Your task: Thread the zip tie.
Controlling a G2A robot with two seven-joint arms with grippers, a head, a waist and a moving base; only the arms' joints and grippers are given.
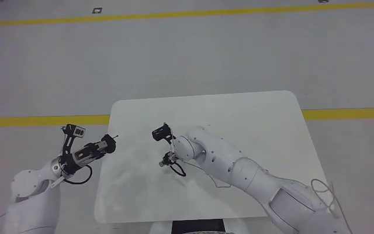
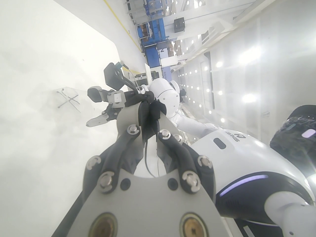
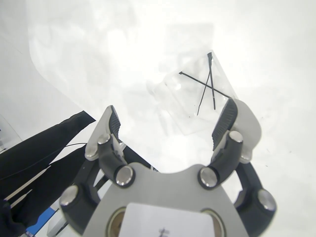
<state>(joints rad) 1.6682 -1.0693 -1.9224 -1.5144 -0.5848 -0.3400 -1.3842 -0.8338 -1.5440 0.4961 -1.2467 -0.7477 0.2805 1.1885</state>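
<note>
Right gripper [image 3: 170, 107], as I view it: jaws wide apart, holding nothing, near crossed zip ties [image 3: 208, 85] inside a clear bag [image 3: 182, 109] on the table [image 1: 263, 117].

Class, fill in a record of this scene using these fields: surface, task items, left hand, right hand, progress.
surface: white table
task items: a few black zip ties, crossed over each other, lying with a clear plastic wrapper; on it or inside it, cannot tell
left hand: fingers together, at the table's left edge
right hand: open, above the table, pointed toward the zip ties, not touching them
progress: the ties lie straight, none looped
</note>
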